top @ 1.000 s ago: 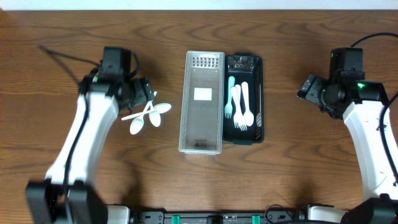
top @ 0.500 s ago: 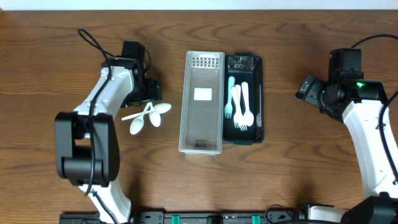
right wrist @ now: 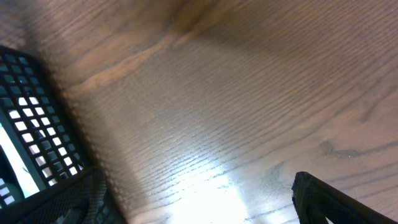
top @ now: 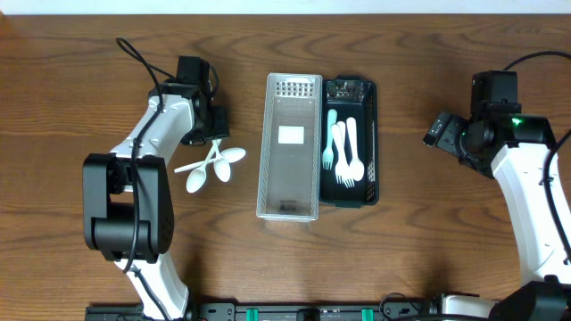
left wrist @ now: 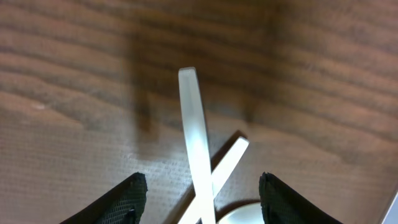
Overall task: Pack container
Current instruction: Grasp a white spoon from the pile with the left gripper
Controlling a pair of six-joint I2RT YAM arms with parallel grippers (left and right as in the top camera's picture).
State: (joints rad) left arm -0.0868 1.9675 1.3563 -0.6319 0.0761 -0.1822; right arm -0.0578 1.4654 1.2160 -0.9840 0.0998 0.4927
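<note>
Several white plastic spoons (top: pixel 212 167) lie crossed in a loose heap on the brown wooden table (top: pixel 428 232), left of the clear rectangular plastic tray (top: pixel 290 169). I have my left gripper (left wrist: pixel 204 190) low over their handles, fingers spread apart; one white handle runs up between them with nothing pinched. The clear tray sits between the spoons and the black mesh plastic basket (top: pixel 371 134), and the two touch along their long sides. White and teal cutlery (top: pixel 350 160) already lies in the basket. My right gripper (right wrist: pixel 193 202) hangs spread wide over bare wood to the right of the basket, holding nothing.
</note>
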